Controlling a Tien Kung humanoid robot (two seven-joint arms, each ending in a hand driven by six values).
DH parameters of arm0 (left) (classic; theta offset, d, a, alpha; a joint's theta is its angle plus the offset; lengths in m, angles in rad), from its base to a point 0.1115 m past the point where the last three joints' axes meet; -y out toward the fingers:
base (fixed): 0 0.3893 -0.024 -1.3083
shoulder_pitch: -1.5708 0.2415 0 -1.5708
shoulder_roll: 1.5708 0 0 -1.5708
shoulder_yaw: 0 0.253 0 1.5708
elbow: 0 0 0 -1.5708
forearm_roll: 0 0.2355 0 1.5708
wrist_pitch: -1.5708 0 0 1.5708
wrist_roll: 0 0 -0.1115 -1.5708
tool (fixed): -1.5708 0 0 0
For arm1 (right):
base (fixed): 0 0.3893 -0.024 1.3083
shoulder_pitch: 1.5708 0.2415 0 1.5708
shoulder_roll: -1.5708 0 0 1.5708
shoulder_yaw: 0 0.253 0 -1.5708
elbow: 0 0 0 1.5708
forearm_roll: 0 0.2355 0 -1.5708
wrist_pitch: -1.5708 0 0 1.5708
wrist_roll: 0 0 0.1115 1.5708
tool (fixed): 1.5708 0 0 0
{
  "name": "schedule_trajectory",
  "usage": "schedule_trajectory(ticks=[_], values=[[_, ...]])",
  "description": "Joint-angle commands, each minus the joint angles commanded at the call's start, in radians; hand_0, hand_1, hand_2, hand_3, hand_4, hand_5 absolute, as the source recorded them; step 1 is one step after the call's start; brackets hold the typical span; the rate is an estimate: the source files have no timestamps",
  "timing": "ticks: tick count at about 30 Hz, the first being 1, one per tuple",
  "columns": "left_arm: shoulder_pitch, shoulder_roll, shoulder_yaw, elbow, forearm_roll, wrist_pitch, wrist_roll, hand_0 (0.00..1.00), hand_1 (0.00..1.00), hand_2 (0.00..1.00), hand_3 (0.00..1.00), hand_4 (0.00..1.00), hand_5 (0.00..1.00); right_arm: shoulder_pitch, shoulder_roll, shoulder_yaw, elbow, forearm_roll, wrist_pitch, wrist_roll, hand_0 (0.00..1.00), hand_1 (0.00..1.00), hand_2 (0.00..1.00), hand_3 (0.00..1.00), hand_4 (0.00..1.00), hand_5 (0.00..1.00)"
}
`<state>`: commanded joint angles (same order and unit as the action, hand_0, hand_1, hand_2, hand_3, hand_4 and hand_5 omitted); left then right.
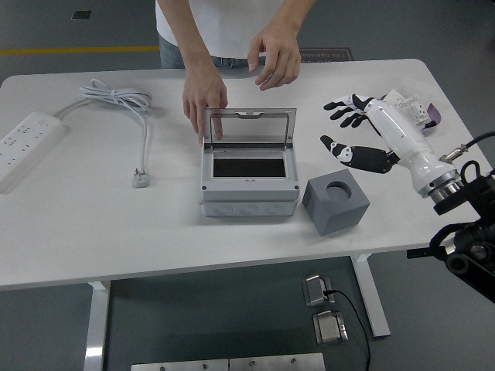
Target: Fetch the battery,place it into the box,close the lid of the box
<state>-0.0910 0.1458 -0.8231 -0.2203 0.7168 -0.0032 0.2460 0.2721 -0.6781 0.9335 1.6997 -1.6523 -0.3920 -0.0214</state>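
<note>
The box is a grey, hard-plastic rectangular case with rounded corner bosses, sitting near the middle of the smooth white table. Its long axis runs 9 to 3 o'clock. The clear lid, framed in grey, stands upright along the box's 12 o'clock edge, and the dark rectangular recess inside shows no battery; the orange battery cannot be seen anywhere.

The right robot hand, white-shelled with black jointed fingers, hovers above the table at 3 o'clock from the box, well apart from it, fingers spread wide and holding nothing.

A person stands at the table's 12 o'clock side. One hand rests fingers-down against the lid's frame at its 9 o'clock end; the other hand is raised above the table's far edge, fingers loosely curled.

A grey foam-like cube with a round hole in its top sits just beside the box at 4 o'clock. A white power strip lies at the table's 9 o'clock edge, and its coiled cable ends in a plug. Open table lies between the plug and the box, and along the near edge.
</note>
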Motion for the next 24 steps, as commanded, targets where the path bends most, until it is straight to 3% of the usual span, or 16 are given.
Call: schedule_trajectory(ticks=[5,10,15,18,19,24], values=[[0.0,-0.001,-0.003,0.0,0.004,0.0,0.0,0.634,0.664,0.62,0.612,0.617,0.193,-0.055,0.053,0.035,-0.034,0.034,-0.014,0.028,0.459,0.492,0.644,0.727,0.727,0.379],[0.0,-0.003,-0.006,-0.001,0.009,-0.001,0.002,0.634,0.664,0.62,0.612,0.618,0.194,-0.045,0.134,0.011,-0.083,0.089,-0.018,0.062,0.461,0.486,0.641,0.723,0.728,0.382],[-0.003,-0.004,-0.004,-0.001,0.01,-0.002,0.002,0.634,0.664,0.62,0.612,0.618,0.195,0.032,0.199,-0.013,-0.143,0.175,-0.008,0.097,0.458,0.486,0.642,0.721,0.732,0.409],[-0.006,-0.002,-0.007,-0.001,0.014,-0.002,0.003,0.634,0.664,0.62,0.612,0.618,0.195,0.094,0.209,-0.034,-0.18,0.211,0.002,0.106,0.458,0.486,0.642,0.721,0.732,0.409],[-0.007,-0.001,-0.009,-0.001,0.017,-0.003,0.004,0.634,0.664,0.621,0.612,0.618,0.196,0.118,0.211,-0.045,-0.199,0.225,0.005,0.111,0.519,0.542,0.66,0.724,0.736,0.425],[-0.012,0.001,-0.021,-0.003,0.033,-0.003,0.011,0.634,0.664,0.621,0.612,0.618,0.196,0.236,0.227,-0.119,-0.303,0.301,0.009,0.147,0.519,0.542,0.66,0.724,0.736,0.425]])
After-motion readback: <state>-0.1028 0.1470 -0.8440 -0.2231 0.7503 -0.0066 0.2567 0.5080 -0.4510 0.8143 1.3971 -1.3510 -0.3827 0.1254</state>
